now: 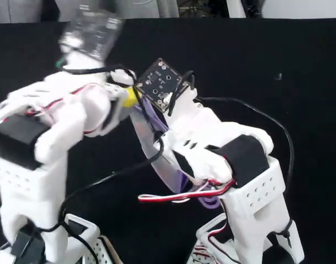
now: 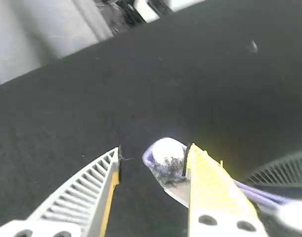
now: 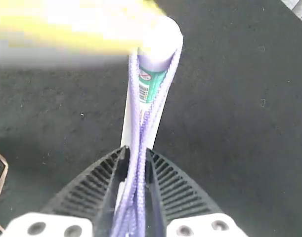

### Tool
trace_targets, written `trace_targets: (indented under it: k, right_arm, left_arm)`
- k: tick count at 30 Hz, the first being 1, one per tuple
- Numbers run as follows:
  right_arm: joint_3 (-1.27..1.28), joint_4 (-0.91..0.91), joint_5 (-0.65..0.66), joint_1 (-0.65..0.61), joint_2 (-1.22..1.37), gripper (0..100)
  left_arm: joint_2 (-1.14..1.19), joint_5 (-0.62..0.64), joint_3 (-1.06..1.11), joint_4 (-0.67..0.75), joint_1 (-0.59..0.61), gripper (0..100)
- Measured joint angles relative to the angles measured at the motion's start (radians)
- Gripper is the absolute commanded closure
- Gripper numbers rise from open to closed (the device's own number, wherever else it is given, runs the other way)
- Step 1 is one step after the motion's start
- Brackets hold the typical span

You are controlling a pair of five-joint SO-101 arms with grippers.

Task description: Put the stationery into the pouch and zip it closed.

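Observation:
A purple see-through pouch (image 3: 150, 74) is held up off the black table, with a white item bearing a green label inside it. My right gripper (image 3: 136, 150) is shut on the pouch's purple edge, its black ribbed fingers (image 3: 94, 190) pressed on both sides. My left gripper (image 2: 153, 148) stands open, and the pouch's rounded end (image 2: 165, 155) lies between its fingers, against the yellow finger (image 2: 210, 190). In the high view the pouch (image 1: 173, 170) hangs as a purple strip between the two arms, and the left gripper (image 1: 129, 98) meets its upper end.
The black table (image 1: 299, 82) stretches out to the right and behind. Both white arm bases stand at the front, with red, white and black cables (image 1: 178, 195) looping between them. Grey folds, dark clutter and something white lie beyond the table's far edge (image 2: 37, 44).

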State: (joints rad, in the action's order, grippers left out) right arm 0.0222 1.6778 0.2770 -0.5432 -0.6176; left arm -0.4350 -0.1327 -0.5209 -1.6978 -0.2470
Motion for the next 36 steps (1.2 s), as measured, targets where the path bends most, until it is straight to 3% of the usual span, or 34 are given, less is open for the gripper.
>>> trace_targets:
  k: [10,31,36]
  right_arm:
    - [0.000,0.000,0.000,0.000,0.003,98.7]
    - [0.002,0.002,0.002,0.003,-0.002,98.7]
    - [0.002,0.002,0.002,0.005,-0.002,98.7]
  left_arm:
    - [0.087,0.003,0.215,0.152,0.150,78]
    - [-0.048,0.018,0.261,0.132,0.058,78]
    - [-0.075,0.032,0.325,0.137,-0.017,78]
